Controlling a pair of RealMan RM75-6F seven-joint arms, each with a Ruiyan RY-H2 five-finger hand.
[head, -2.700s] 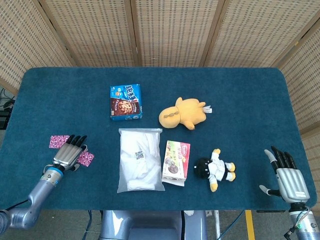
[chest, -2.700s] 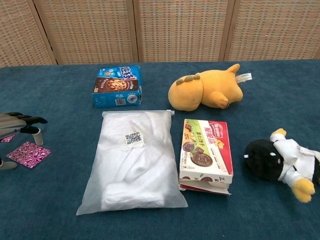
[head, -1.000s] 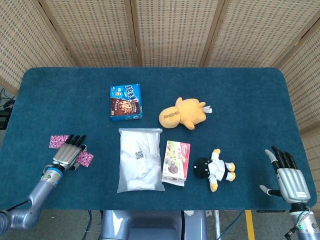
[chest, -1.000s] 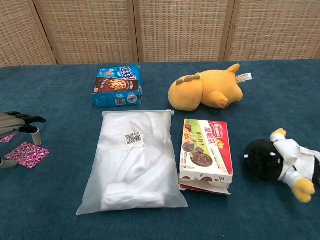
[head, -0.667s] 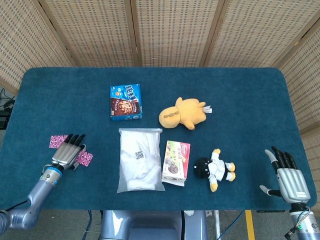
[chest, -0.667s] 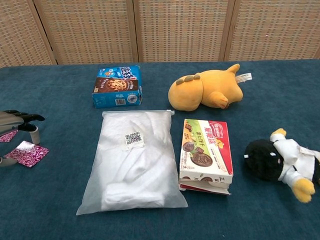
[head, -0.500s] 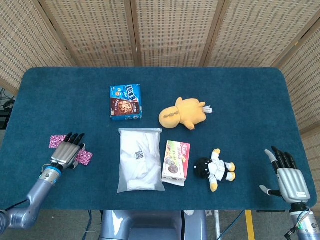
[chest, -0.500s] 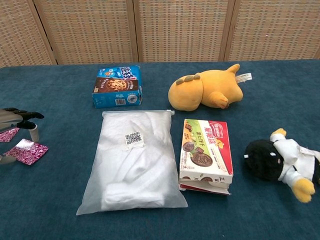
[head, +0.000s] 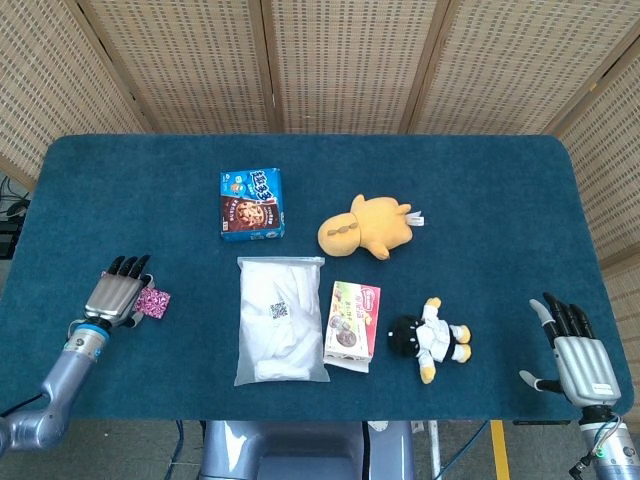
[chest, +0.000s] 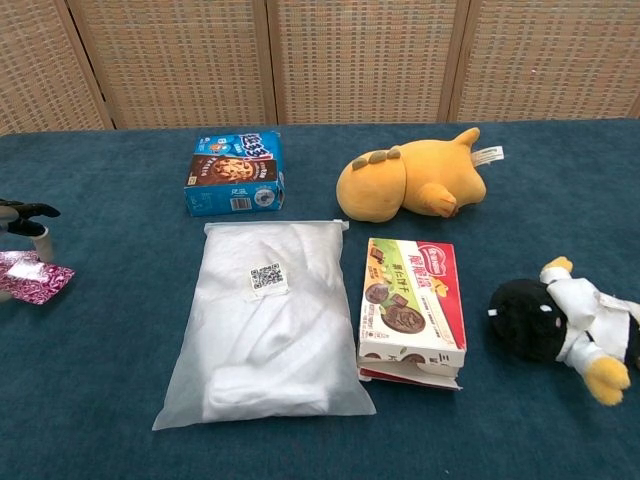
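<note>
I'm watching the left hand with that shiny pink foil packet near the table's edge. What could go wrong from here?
The left hand holds the crinkled pink foil packet between thumb and finger, so the thin wrapper may slip out or just slide. Both sit close to the left edge of the blue felt table, so the packet could be pushed off.

I see the blue table carrying a cookie box, yellow plush and white bag. Also on it: chocolate box, penguin toy, pink wrapper.

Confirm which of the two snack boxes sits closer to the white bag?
The green-and-red box, right against the white bag. The blue cookie box lies apart, further back.
</note>
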